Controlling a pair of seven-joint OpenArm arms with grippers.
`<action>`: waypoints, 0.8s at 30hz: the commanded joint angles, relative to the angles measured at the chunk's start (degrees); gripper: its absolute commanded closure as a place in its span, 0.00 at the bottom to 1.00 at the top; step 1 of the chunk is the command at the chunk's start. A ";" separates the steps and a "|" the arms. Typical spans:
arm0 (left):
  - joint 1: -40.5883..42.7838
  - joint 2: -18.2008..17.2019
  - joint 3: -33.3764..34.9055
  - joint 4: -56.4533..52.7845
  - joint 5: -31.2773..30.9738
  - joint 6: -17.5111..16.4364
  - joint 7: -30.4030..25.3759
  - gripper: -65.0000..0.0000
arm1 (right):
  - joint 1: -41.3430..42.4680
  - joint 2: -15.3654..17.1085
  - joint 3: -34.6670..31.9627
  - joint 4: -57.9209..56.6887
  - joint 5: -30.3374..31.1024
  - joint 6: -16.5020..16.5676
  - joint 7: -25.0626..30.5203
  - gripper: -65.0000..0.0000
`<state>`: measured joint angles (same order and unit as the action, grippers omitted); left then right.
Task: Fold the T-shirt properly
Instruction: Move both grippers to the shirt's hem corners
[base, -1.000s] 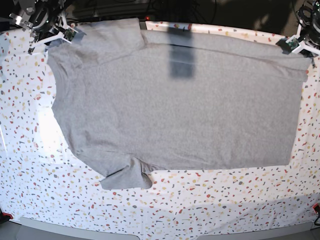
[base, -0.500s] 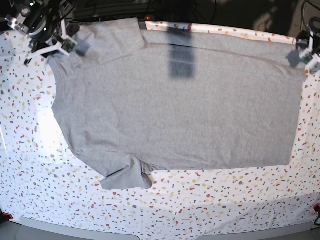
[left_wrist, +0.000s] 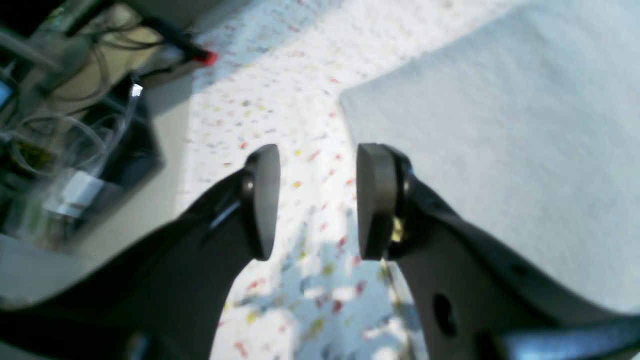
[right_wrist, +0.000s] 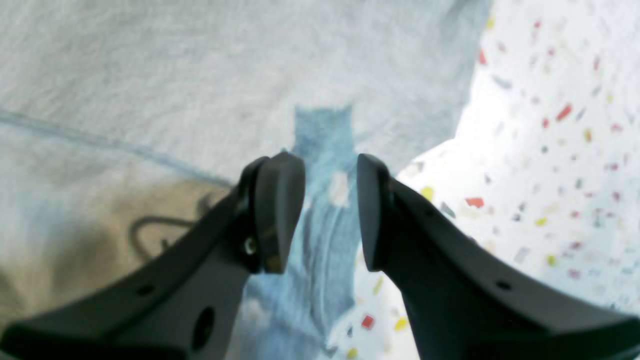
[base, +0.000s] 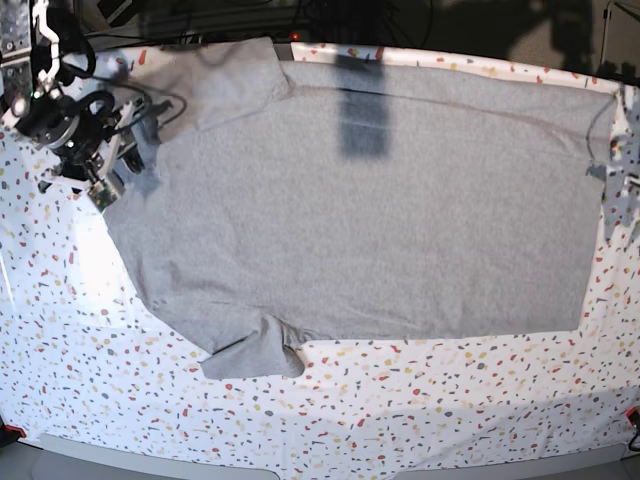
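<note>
The grey T-shirt (base: 350, 210) lies spread flat on the speckled white table (base: 420, 400), plain side up, no lettering showing. One sleeve (base: 250, 355) points to the near edge, the other (base: 225, 75) to the far edge. My right gripper (right_wrist: 330, 215) is open and empty, high above the shirt's edge (right_wrist: 200, 75); in the base view it (base: 103, 185) hangs at the shirt's left edge. My left gripper (left_wrist: 317, 200) is open and empty over bare table, beside a corner of the shirt (left_wrist: 500, 125). It is partly out of the base view at the right.
Cables and equipment (left_wrist: 75, 125) and a red clamp (left_wrist: 205, 57) lie beyond the table edge near my left gripper. A dark shadow band (base: 362, 105) falls across the shirt's far part. The table's near edge (base: 300, 470) runs along the bottom.
My right arm has moved from the far left corner toward the near side along the shirt's left edge. My left arm has pulled partly out of the base view at the right. The shirt lies as before.
</note>
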<state>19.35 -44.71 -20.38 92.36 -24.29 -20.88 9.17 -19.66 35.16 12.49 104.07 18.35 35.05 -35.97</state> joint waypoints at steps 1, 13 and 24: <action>-2.95 -1.46 0.28 -1.66 -1.18 -2.64 -1.51 0.62 | 2.51 0.76 0.50 -0.31 1.01 -0.33 1.68 0.65; -38.38 0.20 21.24 -39.56 -6.23 -6.86 -1.70 0.62 | 30.23 -6.01 -10.32 -22.29 0.74 -0.07 1.99 0.65; -64.65 10.69 29.22 -76.19 2.71 -9.90 -7.58 0.66 | 41.72 -9.51 -14.34 -31.61 0.79 0.57 -0.98 0.65</action>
<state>-43.55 -33.17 8.99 15.16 -20.62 -30.57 2.57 20.58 24.75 -2.28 71.61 18.63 35.31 -37.78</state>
